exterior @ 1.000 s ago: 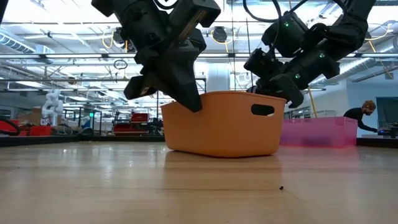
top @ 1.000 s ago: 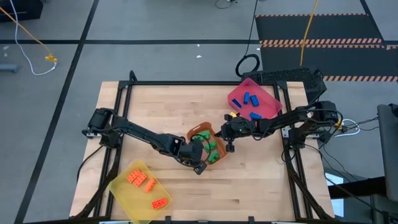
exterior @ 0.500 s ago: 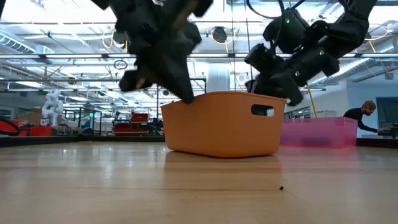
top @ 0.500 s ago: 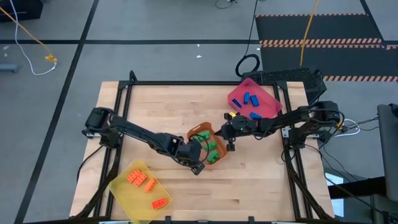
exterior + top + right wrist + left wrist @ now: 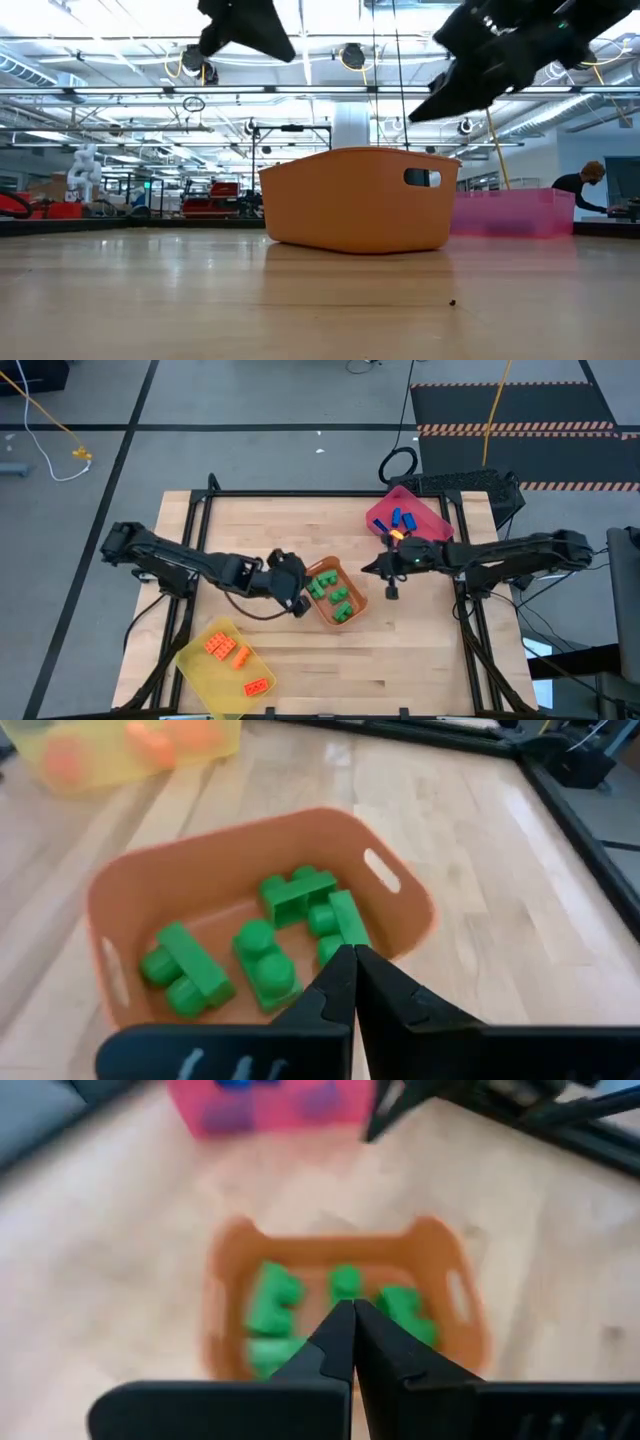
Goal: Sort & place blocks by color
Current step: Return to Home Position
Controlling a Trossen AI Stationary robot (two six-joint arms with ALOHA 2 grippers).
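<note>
Several green blocks (image 5: 262,952) lie in the orange tray (image 5: 355,600) at mid-table. Blue blocks (image 5: 401,518) lie in the pink tray (image 5: 432,525) at the far right. Orange blocks (image 5: 228,651) lie in the yellow tray (image 5: 195,658) at the near left. My left gripper (image 5: 352,1308) hangs shut above the table just left of the orange tray (image 5: 225,1270), pointing at it. My right gripper (image 5: 352,952) hangs shut above the tray's right side (image 5: 415,910). Both are empty and well above the tray's rim (image 5: 360,152) in the low view.
Bare wood lies in front of the orange tray toward the near edge and across the far left of the table (image 5: 250,520). A black frame (image 5: 470,620) borders the table top. A person (image 5: 585,185) shows far off in the room behind.
Both grippers have risen from the orange tray's rim, staying shut. The left one has shifted a little toward the table's far edge and rolled; the right one has drawn back toward the right edge. The tray has stayed in place.
</note>
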